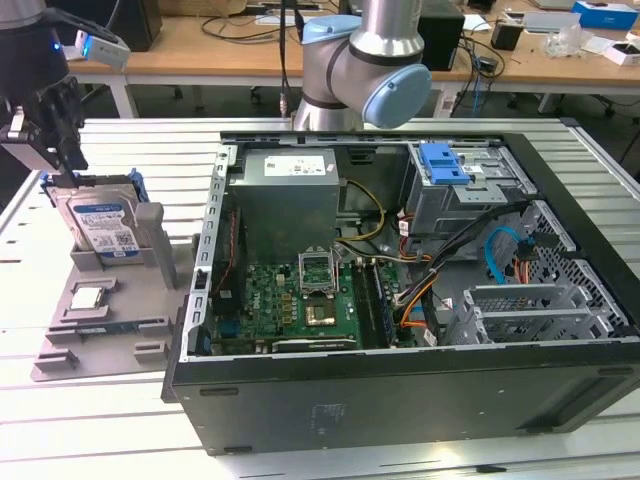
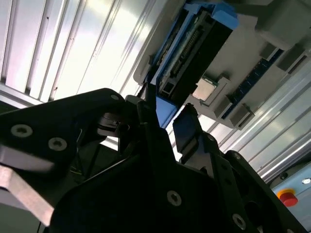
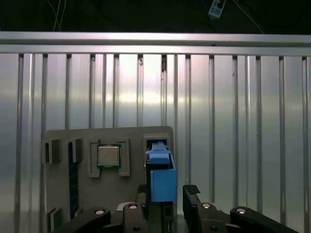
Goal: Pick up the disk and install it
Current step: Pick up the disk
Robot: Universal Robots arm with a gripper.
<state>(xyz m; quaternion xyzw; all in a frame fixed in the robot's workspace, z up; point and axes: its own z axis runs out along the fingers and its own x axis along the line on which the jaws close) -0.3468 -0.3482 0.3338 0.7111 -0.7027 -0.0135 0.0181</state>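
Disk (image 1: pixel 100 222) stands on edge in the grey holder (image 1: pixel 60 350) on the desk (image 1: pixel 130 430), 9 o'clock of the computer case (image 1: pixel 400 400) in the exterior view. Pincer (image 1: pixel 70 160) sits at the disk's 12 o'clock, fingers (image 3: pixel 192 195) apart and straddling the blue frame (image 3: pixel 163 179). Risk: one finger looks nearer, so an off-centre squeeze could tilt the disk or jam it in its slot.

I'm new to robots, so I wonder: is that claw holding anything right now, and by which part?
Nothing yet, it seems. The open gripper straddles the blue top edge of the disk, which stands in its grey holder.
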